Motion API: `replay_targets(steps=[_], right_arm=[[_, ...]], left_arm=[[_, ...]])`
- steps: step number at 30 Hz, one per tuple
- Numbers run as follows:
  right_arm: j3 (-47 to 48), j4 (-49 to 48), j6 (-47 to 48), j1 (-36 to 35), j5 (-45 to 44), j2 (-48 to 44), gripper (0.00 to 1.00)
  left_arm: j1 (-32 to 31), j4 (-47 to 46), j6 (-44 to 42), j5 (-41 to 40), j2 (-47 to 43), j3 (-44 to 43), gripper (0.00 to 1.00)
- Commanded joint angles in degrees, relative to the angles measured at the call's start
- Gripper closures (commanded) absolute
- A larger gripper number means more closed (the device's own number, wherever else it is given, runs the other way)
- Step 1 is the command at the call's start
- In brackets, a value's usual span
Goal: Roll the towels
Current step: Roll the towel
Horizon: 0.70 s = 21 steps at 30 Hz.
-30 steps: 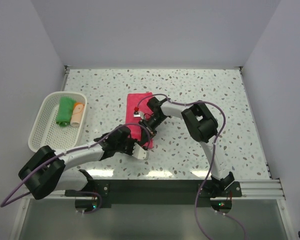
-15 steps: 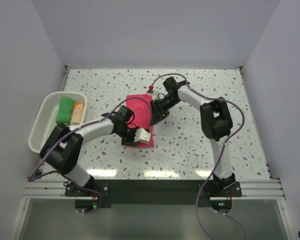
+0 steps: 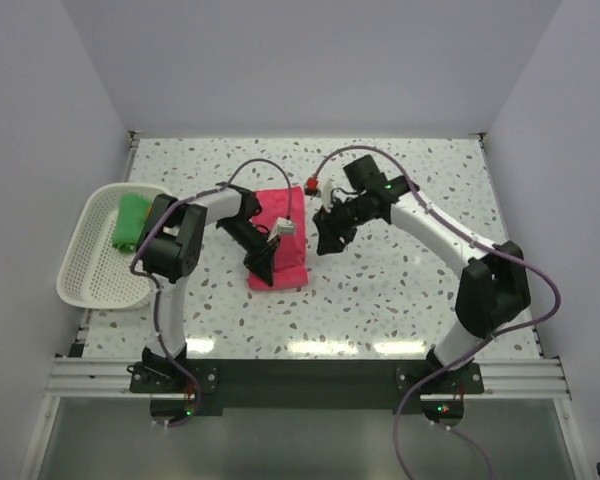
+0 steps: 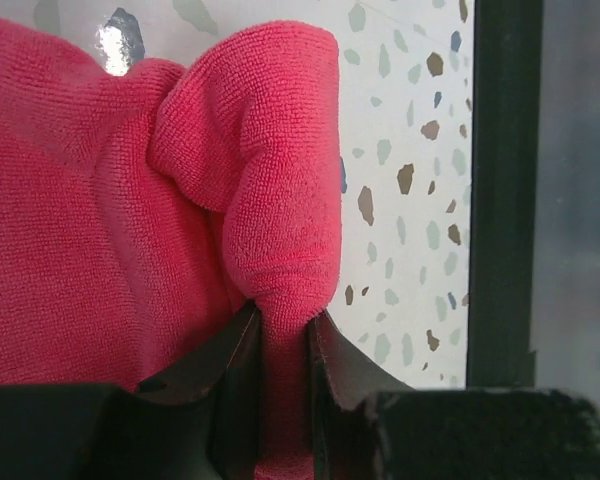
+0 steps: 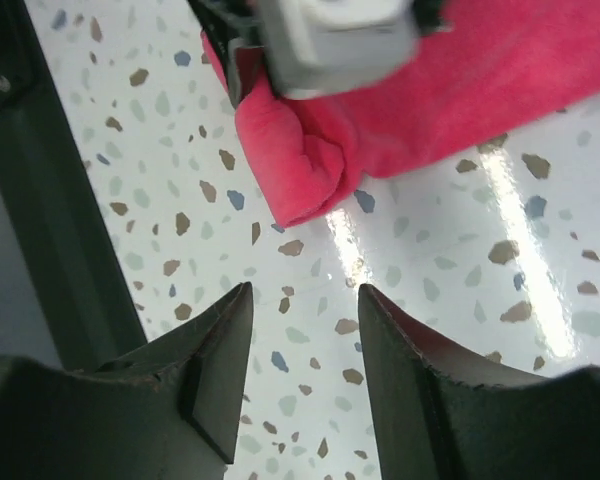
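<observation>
Right of the basket (image 3: 90, 290), the pink towel (image 3: 280, 240) lies bunched on the worktop (image 3: 400, 300). The left fingers (image 3: 263, 268) are clamped on its near fold; the right fingers (image 3: 327, 243) hang apart, empty. A one-sided pull may skew the roll.

**Pink towel** (image 4: 100, 250): cut off by the left and bottom edges of the left wrist view. Its pinched fold runs down between the fingers of the left gripper (image 4: 285, 325) and out past the bottom edge. In the right wrist view it is cropped at top and right, and 1 blurred grey-white block (image 5: 330, 40) covers part of it.

**Basket** (image 3: 85, 270): the right wall and part of the inside are hidden behind the left arm (image 3: 175, 235).

**Right gripper** (image 5: 305, 295): 2 fingers cropped at the bottom edge. In the top view the jaws are too small to read.
</observation>
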<state>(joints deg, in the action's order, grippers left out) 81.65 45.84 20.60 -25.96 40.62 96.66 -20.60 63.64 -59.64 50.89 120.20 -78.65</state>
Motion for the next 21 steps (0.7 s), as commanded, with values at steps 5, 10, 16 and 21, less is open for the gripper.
replay_targets(steps=[5,10,16,21], right_arm=[[-7.5,-16.6,6.4,-18.6,-20.2,-0.3,0.51],[-9.5,-22.2,10.9,-28.0,-29.9,3.2,0.41],[-13.4,-31.9,15.2,-33.0,-37.8,6.3,0.37],[-13.2,-32.9,18.0,-34.9,-44.8,12.9,0.42]], left_arm=[[2.0,4.1,-4.8,-6.2,12.1,-8.1,0.77],[2.3,4.1,-4.9,-5.4,14.4,-10.6,0.75],[2.5,2.2,-4.4,-5.5,14.6,-10.6,0.74],[2.6,0.3,-3.9,-5.3,13.7,-9.1,0.72]])
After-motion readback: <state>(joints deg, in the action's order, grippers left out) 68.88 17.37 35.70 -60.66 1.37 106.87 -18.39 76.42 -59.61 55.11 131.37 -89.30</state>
